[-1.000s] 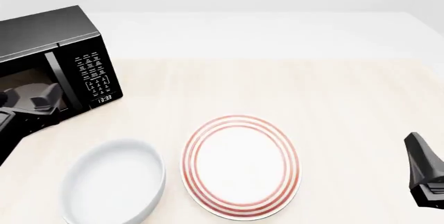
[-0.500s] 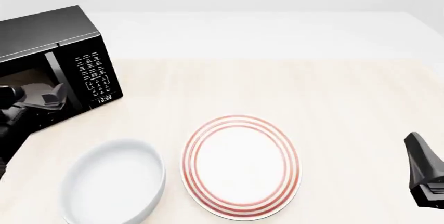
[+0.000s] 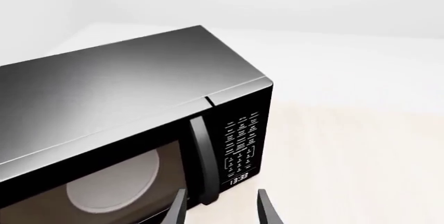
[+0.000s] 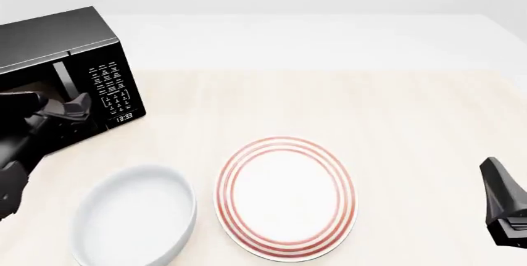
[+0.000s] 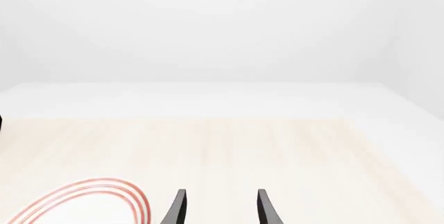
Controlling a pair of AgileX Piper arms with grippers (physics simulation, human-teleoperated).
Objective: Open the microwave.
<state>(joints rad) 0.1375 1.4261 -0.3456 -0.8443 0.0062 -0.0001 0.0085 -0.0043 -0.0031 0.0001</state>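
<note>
**Door handle lined up between parted fingers**

The microwave [image 4: 70,71] sits at the far left of the table [image 4: 395,112], door closed. It looks heavy and rigid, unlikely to slide under a gentle pull; its glass window seems the fragile part, so the vertical handle [image 3: 201,161] beside the keypad [image 3: 240,143] is the place to grip.

The left gripper [image 3: 218,208] hangs spread just before that handle, clamped on nothing. The right gripper [image 5: 218,208], also spread and empty, idles well apart.

Only the left wrist view shows the turntable [image 3: 114,180] and handle clearly; only the front view shows the white bowl [image 4: 136,216].
</note>
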